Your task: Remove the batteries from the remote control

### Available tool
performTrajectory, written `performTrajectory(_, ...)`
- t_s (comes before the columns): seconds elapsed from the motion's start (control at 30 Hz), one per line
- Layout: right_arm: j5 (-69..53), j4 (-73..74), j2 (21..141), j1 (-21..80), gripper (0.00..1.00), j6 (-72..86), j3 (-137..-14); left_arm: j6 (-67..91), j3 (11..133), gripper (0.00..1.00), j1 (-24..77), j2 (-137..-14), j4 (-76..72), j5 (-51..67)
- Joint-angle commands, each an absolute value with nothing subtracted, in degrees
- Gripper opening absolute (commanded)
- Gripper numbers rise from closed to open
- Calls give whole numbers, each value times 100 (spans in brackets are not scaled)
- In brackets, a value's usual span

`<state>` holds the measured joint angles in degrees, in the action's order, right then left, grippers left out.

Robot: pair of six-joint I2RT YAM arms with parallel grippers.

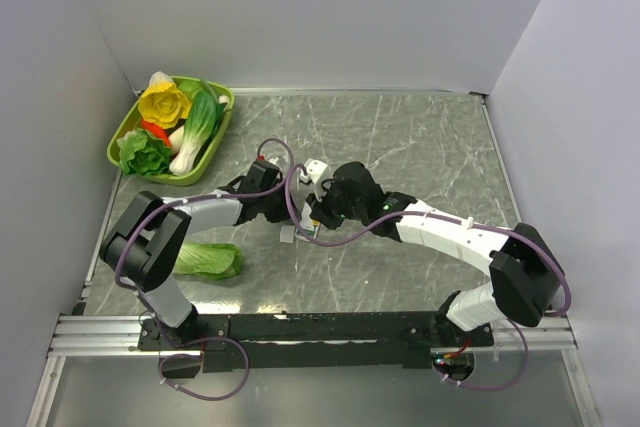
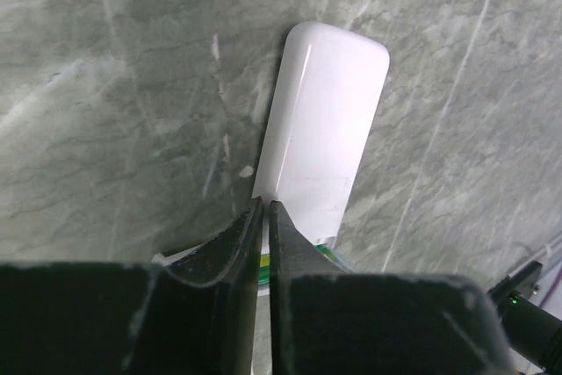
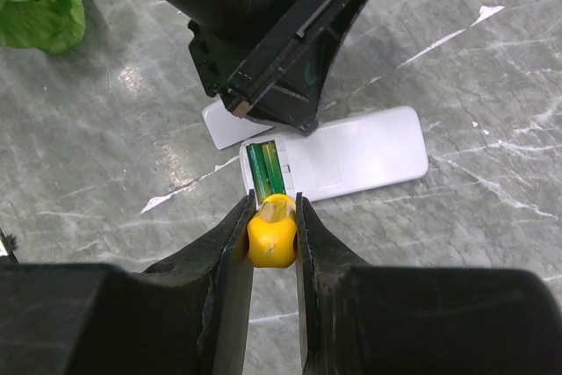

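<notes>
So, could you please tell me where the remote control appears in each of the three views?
Top external: remote control, near picture centre, small and mostly hidden.
Left wrist: remote control, upper centre, plain white back showing.
Right wrist: remote control, centre, lying crosswise.
Shared landmark: the green batteries in its open end.

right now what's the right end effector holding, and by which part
The screwdriver, pinched by its yellow handle in the right end effector.
</notes>
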<state>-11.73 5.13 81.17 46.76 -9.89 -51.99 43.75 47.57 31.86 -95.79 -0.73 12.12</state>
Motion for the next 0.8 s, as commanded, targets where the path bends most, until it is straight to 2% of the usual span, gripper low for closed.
performTrajectory(0.0,-967,984,8235,4693,0,-1046,-5423,4272,4746,12,3217,-9290,211,941)
performTrajectory(0.13,-1011,993,8218,4693,0,-1028,-5414,4210,4711,21,3217,-9211,150,1089)
performTrajectory(0.3,-1081,1055,8253,4702,0,-1002,-5467,4254,4667,24,3217,-9325,-167,1458)
performTrajectory(0.77,-1037,1090,8472,4702,0,-905,-5493,4412,4483,20,3217,-9580,-413,1609)
